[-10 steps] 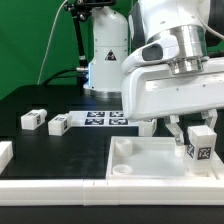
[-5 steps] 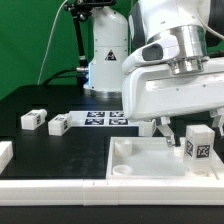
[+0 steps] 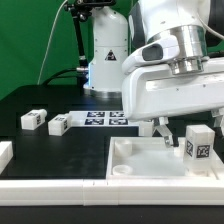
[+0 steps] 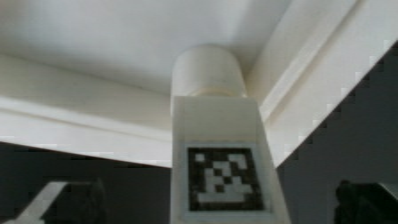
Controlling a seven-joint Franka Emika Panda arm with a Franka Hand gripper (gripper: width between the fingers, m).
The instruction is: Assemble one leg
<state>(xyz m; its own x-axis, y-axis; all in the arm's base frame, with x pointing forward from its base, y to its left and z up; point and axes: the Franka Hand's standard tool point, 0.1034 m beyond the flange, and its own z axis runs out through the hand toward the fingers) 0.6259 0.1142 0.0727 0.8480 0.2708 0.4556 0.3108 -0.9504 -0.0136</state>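
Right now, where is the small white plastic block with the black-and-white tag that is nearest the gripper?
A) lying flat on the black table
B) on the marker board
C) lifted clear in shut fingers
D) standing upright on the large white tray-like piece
D: the small white tagged leg block stands upright on the large white tray-like piece, and the wrist view shows the gripper open, with a gap on each side of the block.
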